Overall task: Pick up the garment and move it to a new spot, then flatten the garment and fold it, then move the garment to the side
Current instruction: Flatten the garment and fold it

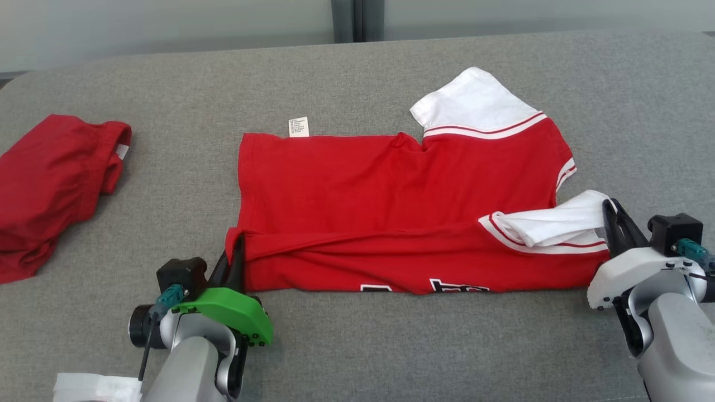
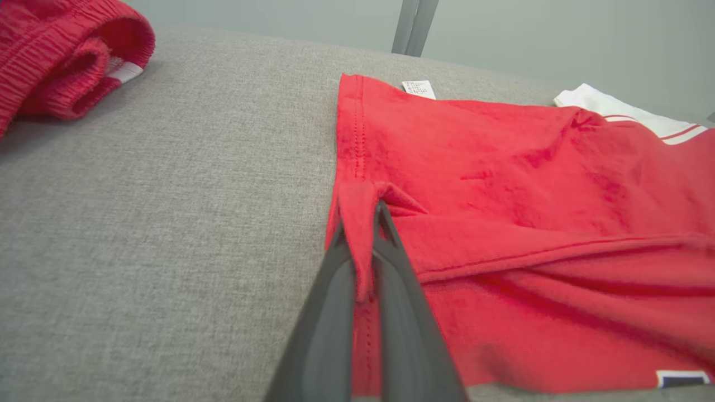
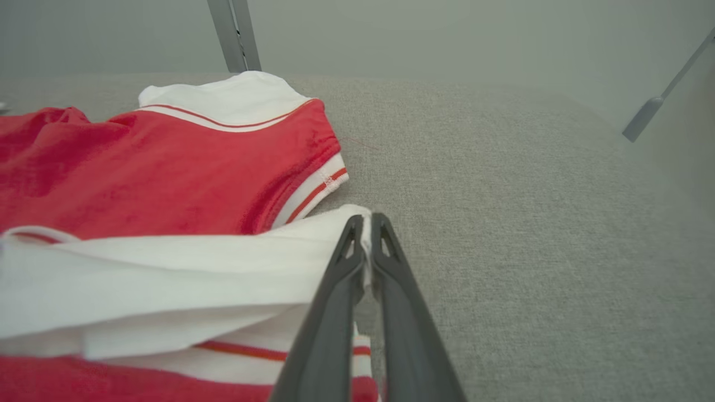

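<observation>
The garment [image 1: 391, 190] is a red shirt with white, red-striped sleeves, spread across the grey table with its near edge folded over toward the middle. My left gripper [image 1: 237, 254] is shut on the red hem corner at the shirt's near left; the left wrist view shows that garment [image 2: 530, 184] cloth pinched between the fingers of the left gripper [image 2: 368, 229]. My right gripper [image 1: 611, 215] is shut on the white sleeve at the near right, and in the right wrist view the garment [image 3: 167, 167] sleeve edge sits clamped in the right gripper [image 3: 366, 231].
A second red piece of clothing [image 1: 50, 184] lies bunched at the table's left edge, also seen in the left wrist view as red clothing [image 2: 67, 50]. The grey table [image 1: 391, 346] runs bare in front of the shirt. A white tag [image 1: 299, 127] pokes out at the shirt's far edge.
</observation>
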Controlling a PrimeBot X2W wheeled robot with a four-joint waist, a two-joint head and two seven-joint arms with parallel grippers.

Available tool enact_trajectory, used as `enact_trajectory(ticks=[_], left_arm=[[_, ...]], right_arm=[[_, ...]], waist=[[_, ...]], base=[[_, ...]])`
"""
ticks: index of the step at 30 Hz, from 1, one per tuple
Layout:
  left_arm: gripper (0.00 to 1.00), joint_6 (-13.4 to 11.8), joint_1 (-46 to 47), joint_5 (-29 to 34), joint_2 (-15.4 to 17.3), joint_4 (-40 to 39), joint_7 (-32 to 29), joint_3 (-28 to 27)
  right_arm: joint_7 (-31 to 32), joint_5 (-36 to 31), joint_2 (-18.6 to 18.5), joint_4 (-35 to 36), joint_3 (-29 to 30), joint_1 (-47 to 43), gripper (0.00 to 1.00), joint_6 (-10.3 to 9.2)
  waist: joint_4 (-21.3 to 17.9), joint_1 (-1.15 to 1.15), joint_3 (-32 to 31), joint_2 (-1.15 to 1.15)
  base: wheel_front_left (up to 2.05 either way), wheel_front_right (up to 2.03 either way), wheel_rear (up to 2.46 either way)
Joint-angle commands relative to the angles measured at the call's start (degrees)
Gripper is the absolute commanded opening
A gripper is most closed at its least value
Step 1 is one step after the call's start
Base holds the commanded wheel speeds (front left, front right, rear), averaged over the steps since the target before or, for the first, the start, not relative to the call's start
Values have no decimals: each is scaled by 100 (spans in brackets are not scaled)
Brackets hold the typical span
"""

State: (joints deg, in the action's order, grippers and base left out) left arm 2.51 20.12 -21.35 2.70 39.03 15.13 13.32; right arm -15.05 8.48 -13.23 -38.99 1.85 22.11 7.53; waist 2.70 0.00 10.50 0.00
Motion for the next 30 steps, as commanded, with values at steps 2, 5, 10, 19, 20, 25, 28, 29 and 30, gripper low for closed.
enact_trajectory(ticks=[2, 5, 10, 19, 20, 25, 28, 29, 30], left_arm=[[36, -7, 130, -9, 41, -59, 1, 34], [100, 15, 205, -23, 41, -142, 1, 54], [100, -41, 179, 158, 39, -563, 0, -16], [100, -63, -248, 196, 39, -872, 0, -126], [100, -63, -324, 204, 40, -908, 0, -141], [100, -46, -691, 226, 39, -951, 0, -186], [100, -25, -822, 251, 39, -948, 0, -185], [100, -33, -844, 249, 39, -959, 0, -186], [100, -40, -869, 242, 38, -964, 0, -183]], right_arm=[[-17, -17, -1, -114, -3, 168, 76, -9], [-17, 19, 47, -88, 9, 327, 100, -9], [-16, 3, 92, 550, 66, 329, 100, -9], [-16, 123, 206, 903, 187, -319, 100, -9], [-16, 158, 222, 906, 214, -447, 100, -9], [-17, 270, 264, 729, 240, -935, 100, -9], [-17, 338, 276, 532, 214, -1066, 100, -9], [-16, 360, 269, 472, 214, -1078, 100, -9], [-16, 381, 266, 419, 221, -1082, 100, -9]], waist=[[42, 0, 119, 0], [70, 0, 187, 0], [87, 0, 266, 0], [56, 0, 52, 0], [47, 0, 8, 0], [-11, 0, -159, 0], [-23, 0, -185, 0], [-22, 0, -181, 0], [-14, 0, -173, 0]], base=[[0, 0, 0], [0, 0, 0], [0, 0, 0], [0, 0, 0], [0, 0, 0], [0, 0, 0], [0, 0, 0], [0, 0, 0], [0, 0, 0]])
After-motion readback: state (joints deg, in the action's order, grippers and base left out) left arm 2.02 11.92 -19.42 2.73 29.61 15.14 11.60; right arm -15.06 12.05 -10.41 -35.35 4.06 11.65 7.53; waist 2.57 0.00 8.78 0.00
